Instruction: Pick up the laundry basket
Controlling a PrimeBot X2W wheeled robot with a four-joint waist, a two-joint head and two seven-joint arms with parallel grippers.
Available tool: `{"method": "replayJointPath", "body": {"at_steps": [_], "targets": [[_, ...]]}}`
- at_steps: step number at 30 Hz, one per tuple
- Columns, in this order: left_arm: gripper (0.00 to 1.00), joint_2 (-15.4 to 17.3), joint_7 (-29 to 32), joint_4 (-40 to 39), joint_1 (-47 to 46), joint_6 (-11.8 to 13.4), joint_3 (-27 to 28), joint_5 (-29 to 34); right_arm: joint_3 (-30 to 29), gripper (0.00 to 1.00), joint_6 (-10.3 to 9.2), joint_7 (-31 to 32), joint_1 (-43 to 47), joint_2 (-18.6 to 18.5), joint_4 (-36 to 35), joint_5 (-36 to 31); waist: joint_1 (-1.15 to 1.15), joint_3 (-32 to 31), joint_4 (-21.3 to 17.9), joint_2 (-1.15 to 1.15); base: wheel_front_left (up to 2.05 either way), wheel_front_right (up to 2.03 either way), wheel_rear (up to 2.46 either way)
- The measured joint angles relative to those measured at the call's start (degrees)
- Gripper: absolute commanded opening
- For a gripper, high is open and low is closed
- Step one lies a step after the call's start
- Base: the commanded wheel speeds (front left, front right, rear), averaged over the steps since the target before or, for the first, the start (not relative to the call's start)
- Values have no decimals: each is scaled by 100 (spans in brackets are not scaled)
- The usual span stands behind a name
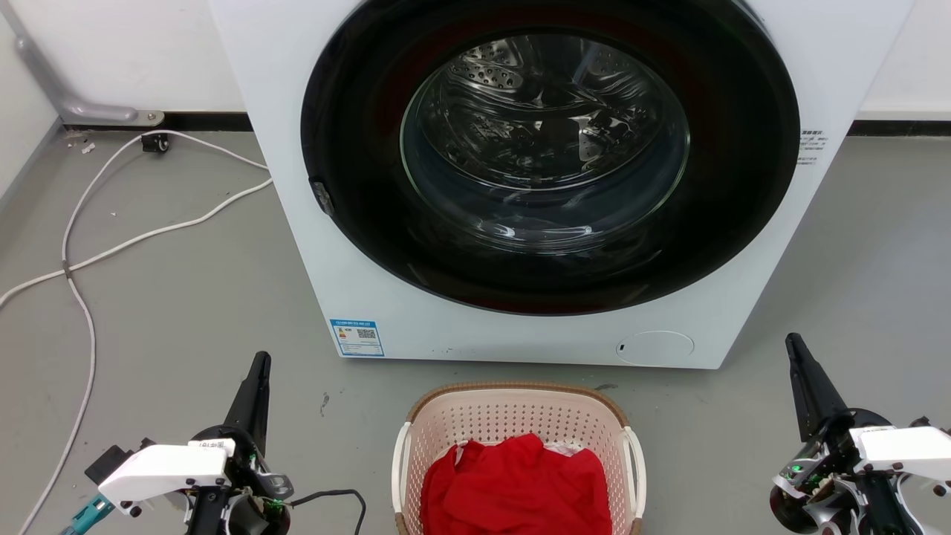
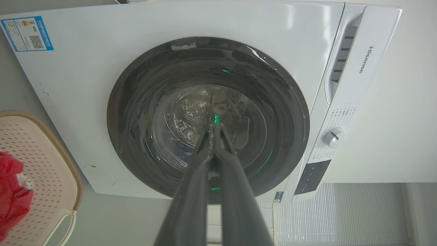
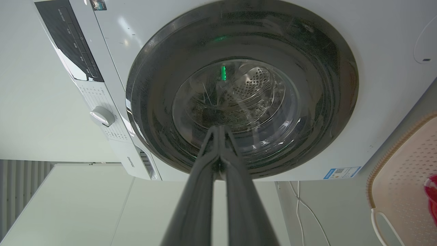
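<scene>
- Laundry basket [image 1: 513, 416] sits on the grey floor [image 1: 186, 312] at 6 o'clock in the head view. It is just in front of the washing machine [image 1: 282, 148] and not touching it, with a red cloth [image 1: 516, 483] heaped inside.
- The head view takes in a white cable [image 1: 148, 238] trailing across the floor at 9 o'clock. The wrist views look up the machine's front instead and catch its dial [image 2: 333, 137].
- The left wrist view has the basket [image 2: 37, 153] at 8 o'clock, and the right wrist view has it [image 3: 406, 171] at 4 o'clock.
- Left gripper [image 1: 260, 364] hangs low at 7 o'clock with its fingers pointing toward the round door [image 1: 550, 148]. The fingers are pressed together with nothing between them.
- Right gripper [image 1: 793, 342] mirrors it at 4 o'clock, with its tips meeting and nothing held.
- Both grippers are well apart from the basket's white handles [image 1: 401, 453].
</scene>
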Motion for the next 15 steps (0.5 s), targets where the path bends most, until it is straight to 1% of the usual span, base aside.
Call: {"method": "replayJointPath", "body": {"at_steps": [15], "targets": [[0,0,0,0,0,0,0,0,-4,0,0,1,-1,3,0,0,0,0,0,0,0,0,0]]}}
